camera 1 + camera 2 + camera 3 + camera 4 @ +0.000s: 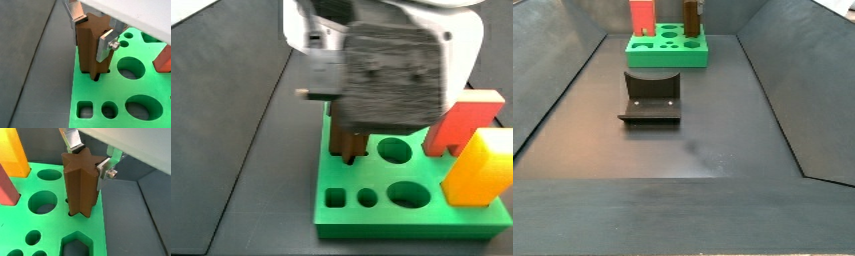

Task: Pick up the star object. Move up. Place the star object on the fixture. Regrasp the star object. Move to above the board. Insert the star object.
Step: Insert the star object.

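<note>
Wrist views, both: the end effector (93, 34) stands over a side edge of the board (133, 85), its silver fingers (105, 45) closed against opposite sides of the star object (90, 45). The bar's long axis is upright, in line with the fingers, and its lower end sits at the star-shaped hole; how deep it has entered cannot be judged. A wrist view shows the star end face (75, 157) and, beyond the bar, a red block (5, 190) and a yellow-orange block (15, 153).

Side view: the wrist housing hides the fingers; only the bar's lower part (349, 145) shows above the board (398, 225).

Side view: the fixture (651, 97) stands empty, well apart from the board (667, 50); the end effector is cut off.
</note>
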